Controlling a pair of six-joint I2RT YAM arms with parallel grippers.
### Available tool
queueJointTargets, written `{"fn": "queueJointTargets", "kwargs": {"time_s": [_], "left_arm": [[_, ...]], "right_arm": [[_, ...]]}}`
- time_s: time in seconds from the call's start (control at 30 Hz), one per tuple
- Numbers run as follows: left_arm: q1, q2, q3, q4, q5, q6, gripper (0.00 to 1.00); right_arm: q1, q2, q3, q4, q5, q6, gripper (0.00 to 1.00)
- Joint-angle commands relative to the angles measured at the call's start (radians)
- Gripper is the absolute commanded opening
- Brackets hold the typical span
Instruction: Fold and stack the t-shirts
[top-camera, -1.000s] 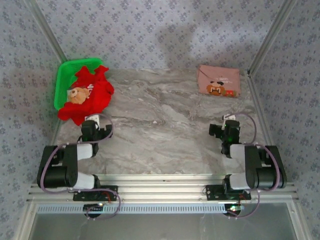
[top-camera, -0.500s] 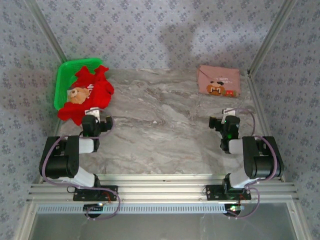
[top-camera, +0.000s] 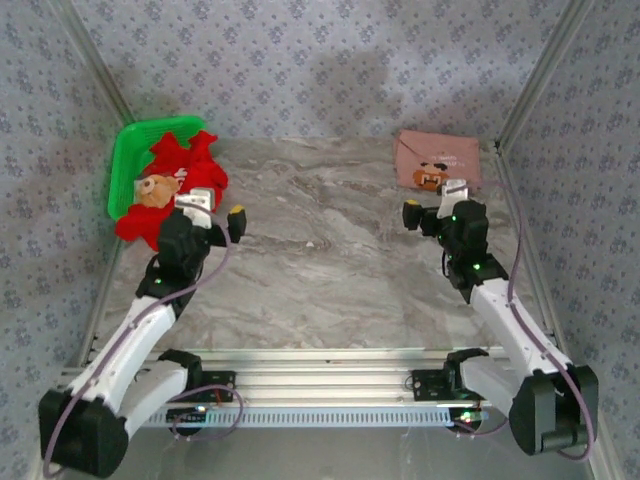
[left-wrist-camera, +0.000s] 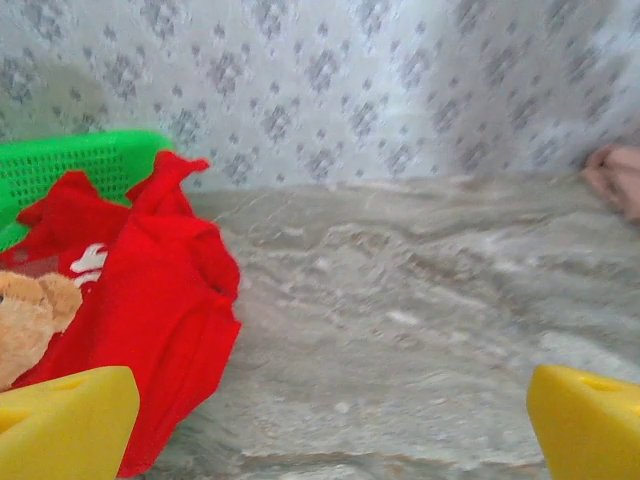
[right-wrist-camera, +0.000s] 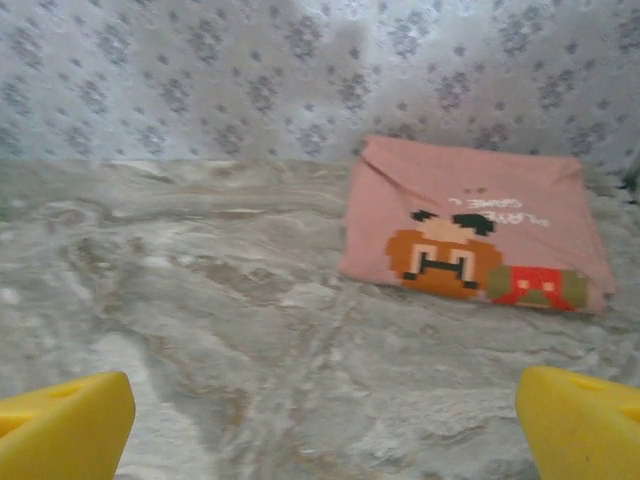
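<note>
Red cloth first: the red shirt (top-camera: 175, 195) lies crumpled at the far left, half in the green basket (top-camera: 130, 150) and half spilling onto the marble table (top-camera: 330, 260), bear print up. It's right where it was a second ago. The pink shirt (top-camera: 437, 160) hasn't budged either, folded flat at the far right against the back wall, creature print showing.

What has changed is the arms. A second ago both were tucked back near their bases; now both are raised high above the table. The left gripper (top-camera: 215, 208) has risen high, still short of the red shirt. The right gripper (top-camera: 432, 205) has come up just short of the pink shirt's near edge.

Left wrist view: the left gripper (left-wrist-camera: 320, 430) stands spread wide, yellow pads (left-wrist-camera: 65, 425) at the two bottom corners, nothing between them. The red shirt (left-wrist-camera: 150, 300) sits ahead and left, running behind the left pad. That pad doesn't touch the cloth. The basket (left-wrist-camera: 80, 165) shows behind it.

Right wrist view: the right gripper (right-wrist-camera: 320, 420) is just as wide, holding nothing, bare marble between its pads (right-wrist-camera: 585, 420). The pink shirt (right-wrist-camera: 470, 225) lies ahead and to the right, clear of both.
</note>
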Motion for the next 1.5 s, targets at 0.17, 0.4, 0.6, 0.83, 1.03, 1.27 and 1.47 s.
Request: {"fn": "queueJointTargets", "kwargs": {"time_s": [0.17,0.4,0.6,0.83,1.03,1.27,1.47], "left_arm": [[0.227,0.37,0.694,-0.913,0.002,-0.19,1.0],[0.377,0.785,1.082,-1.144,0.165,-0.157,1.0],[0.404,1.067,1.356,-1.233,0.195,-0.127,0.97],[0.405,1.283,1.57,-1.293,0.17,-0.121,0.91],[0.397,1.359,1.597,-1.274,0.198,-0.133,0.86],[0.392,1.427,1.595,-1.239,0.25,-0.138,0.73],[0.416,1.468,1.601,-1.222,0.358,-0.137,0.33]], "right_arm": [[0.066,0.211,0.333,-0.432,-0.189,0.195,1.0],[0.172,0.413,0.572,-0.505,-0.258,0.218,1.0],[0.257,0.486,0.652,-0.525,-0.261,0.227,1.0],[0.292,0.498,0.657,-0.521,-0.262,0.242,1.0],[0.292,0.483,0.656,-0.528,-0.258,0.241,1.0],[0.292,0.491,0.681,-0.516,-0.265,0.248,1.0],[0.293,0.485,0.691,-0.513,-0.265,0.246,1.0]]}}
